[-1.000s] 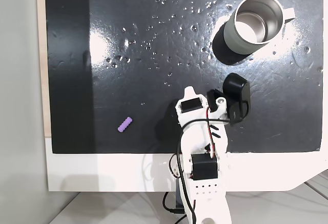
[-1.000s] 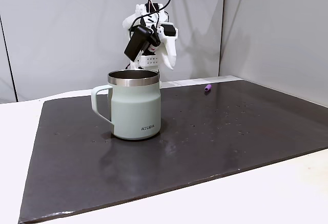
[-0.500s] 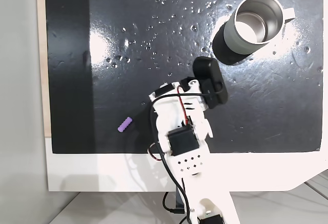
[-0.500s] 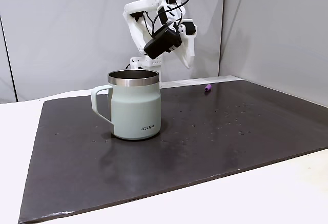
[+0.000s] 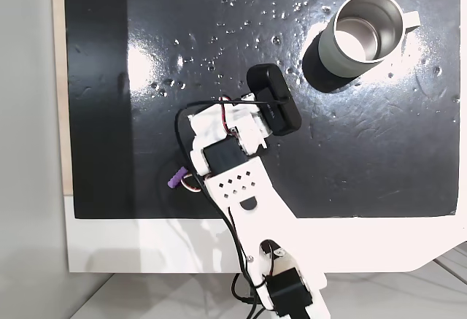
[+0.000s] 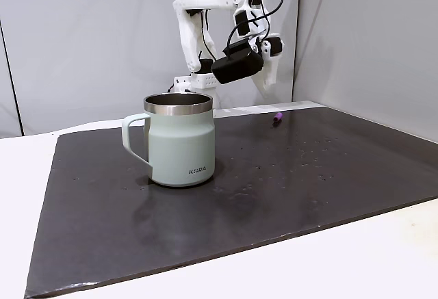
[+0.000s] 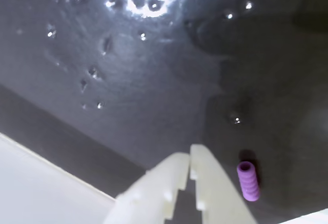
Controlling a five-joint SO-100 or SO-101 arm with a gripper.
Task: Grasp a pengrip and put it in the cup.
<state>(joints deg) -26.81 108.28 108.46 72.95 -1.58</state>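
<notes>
The pengrip (image 7: 247,181) is a small light-purple ribbed cylinder lying on the black mat, just right of my fingertips in the wrist view. In a fixed view from above, the pengrip (image 5: 174,179) lies near the mat's front edge, partly covered by the arm. My gripper (image 7: 189,154) is shut with nothing between its fingers. From the side it (image 6: 264,91) hangs above the mat, off to one side of the pengrip (image 6: 278,117). The cup (image 5: 367,31) stands upright at the mat's far right corner, steel inside showing; its pale grey-green side (image 6: 179,139) and handle show in the side view.
The black mat (image 5: 219,34) is dotted with small droplets and glare spots. A white table surface (image 5: 131,246) borders it at the front. A grey wall (image 6: 82,39) stands behind the arm's base.
The arm has swung away from the cup's side toward the pengrip and stretched out over the mat. The pengrip and cup have not moved.
</notes>
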